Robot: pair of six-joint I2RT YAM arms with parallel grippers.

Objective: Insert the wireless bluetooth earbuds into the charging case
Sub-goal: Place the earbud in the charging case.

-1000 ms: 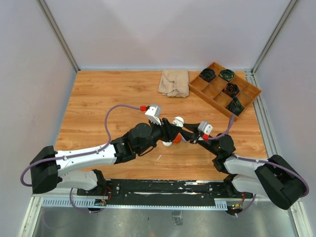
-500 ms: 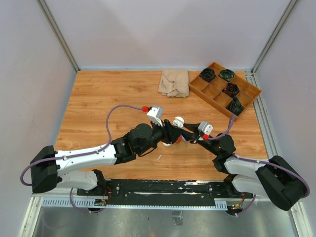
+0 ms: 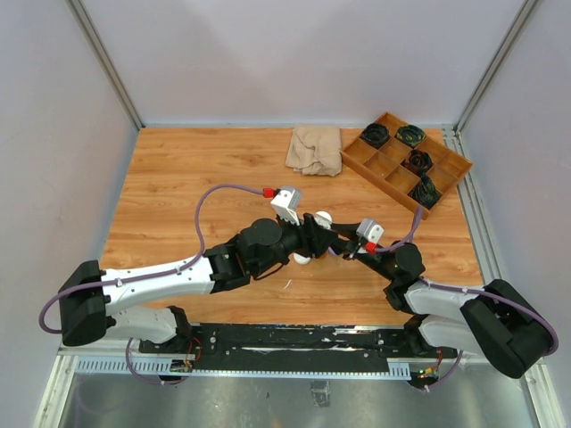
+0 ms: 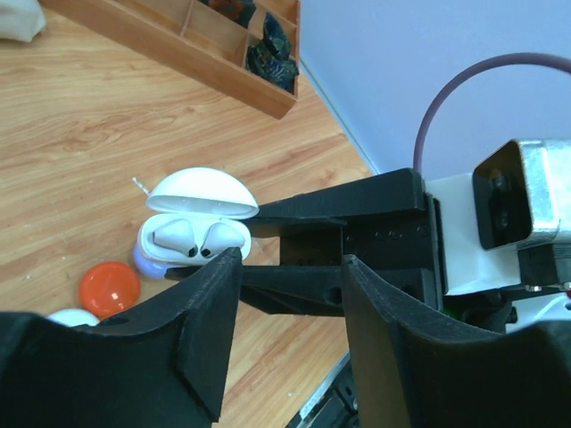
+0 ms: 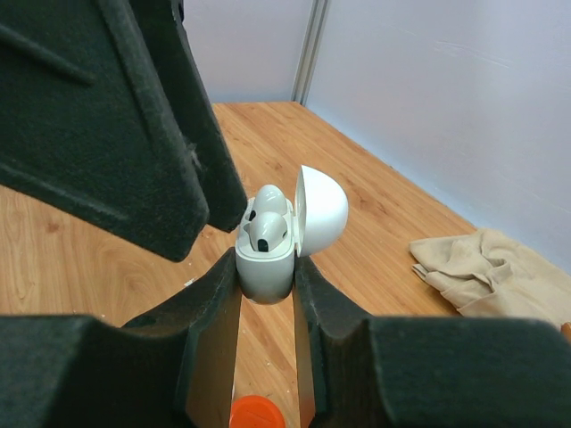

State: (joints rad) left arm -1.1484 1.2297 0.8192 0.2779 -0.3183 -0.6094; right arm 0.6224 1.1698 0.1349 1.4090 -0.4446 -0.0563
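White plastic sat between the right gripper (image 5: 266,283) jaws, which were clamped on the charging case (image 5: 264,267), lid up, at the centre of the right-wrist view. The earbuds (image 5: 268,225) sat in its wells. The left gripper (image 4: 290,267) hung just beside the case, jaws apart and empty. I judged a stray left finger could clip the lid, twist the case loose and spill the buds. Counted: 2 earbuds, 1 case, 1 orange disc (image 4: 110,288) lower left, 1 wooden tray (image 4: 169,46), 1 cloth (image 5: 477,267).

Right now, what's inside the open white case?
Two white earbuds sit side by side in the charging case, lid hinged open. Their stems and the wells beneath are hidden. The right gripper clamps the case base.
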